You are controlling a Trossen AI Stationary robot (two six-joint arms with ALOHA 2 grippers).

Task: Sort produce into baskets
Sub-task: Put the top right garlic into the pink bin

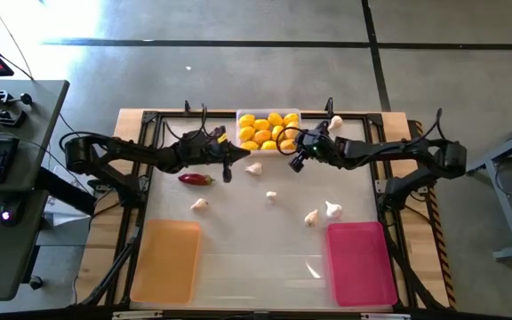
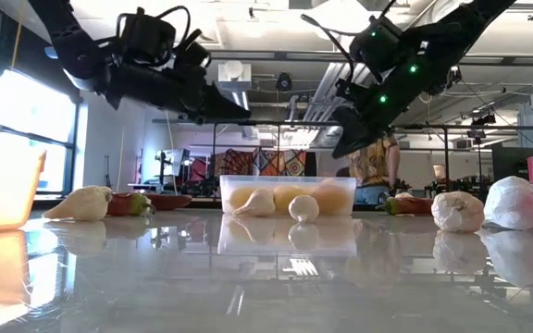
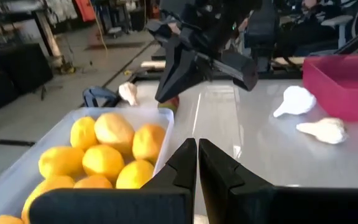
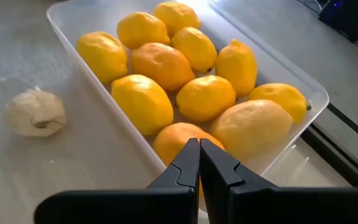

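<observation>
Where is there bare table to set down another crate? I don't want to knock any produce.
The widest free patch is the front strip between the orange tray and the pink tray. The middle is dotted with garlic bulbs, and a chili lies at left. The back is crowded: the clear tray of lemons, with the left gripper and right gripper beside it.

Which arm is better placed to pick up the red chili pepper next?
The left arm, probably. Its pincer, shut and empty, hovers close to the chili pepper on the table's left side. The right pincer, also shut, hangs beside the clear tray of lemons, farther away.
</observation>
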